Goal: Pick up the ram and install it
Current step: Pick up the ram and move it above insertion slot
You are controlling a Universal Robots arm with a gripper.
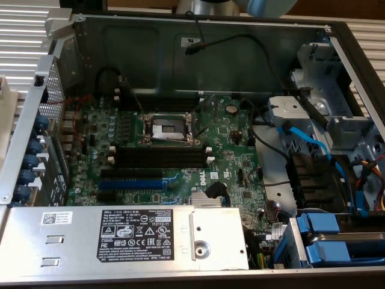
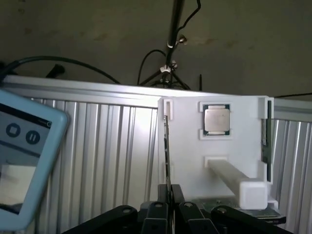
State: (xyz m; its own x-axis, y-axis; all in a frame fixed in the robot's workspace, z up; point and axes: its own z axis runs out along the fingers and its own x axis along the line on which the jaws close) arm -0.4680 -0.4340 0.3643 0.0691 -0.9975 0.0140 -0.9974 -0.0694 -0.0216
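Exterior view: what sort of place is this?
Probably a robot lab bench for PC assembly: an open desktop case with a bare motherboard, a ribbed aluminium tabletop, and a white fixture holding a CPU.

Memory slots (image 1: 161,156) between processor socket (image 1: 167,127) and expansion slot (image 1: 131,183) on motherboard (image 1: 234,162); ram (image 2: 166,146) along holder (image 2: 185,146) edge.
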